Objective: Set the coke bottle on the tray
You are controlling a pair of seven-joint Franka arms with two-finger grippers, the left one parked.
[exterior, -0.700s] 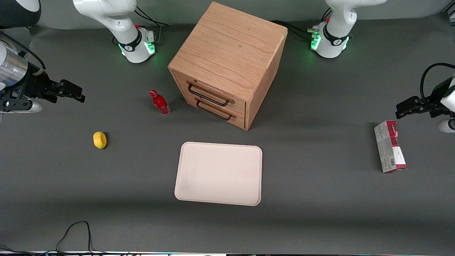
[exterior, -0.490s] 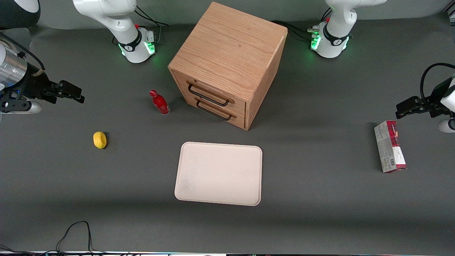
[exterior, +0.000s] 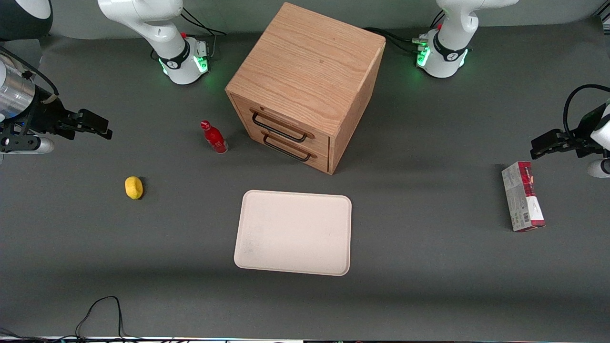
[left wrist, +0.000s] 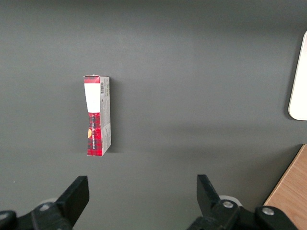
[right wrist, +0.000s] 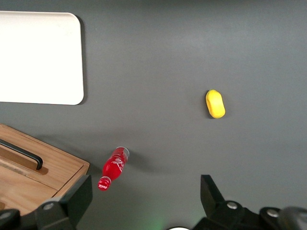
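At the working arm's end of the table, the gripper is held high above the mat, with its fingers spread wide apart and nothing between them. It is well apart from the bottle, so the step in hand is judged to be the approach, and the grasp is not yet begun.

The bottle stands upright on the mat, just in front of the cabinet, near its drawers. For a good grasp, the open fingers should probably be brought down around the body of the bottle and not around the cap, because the bottle is slim and could be tipped by a touch near the top. The cabinet wall is close to it, so a path from the open side of the mat is likely safer. The lemon lies nearer to the camera than the bottle, well apart from it, and should not be disturbed.

The tray lies flat and bare, nearer to the camera than the cabinet. Its rim is low, so only a small lift over the edge is expected to be needed.

The table is covered with a dark grey mat. A carton lies toward the parked arm's end, and a black cable is seen at the table edge nearest the camera.
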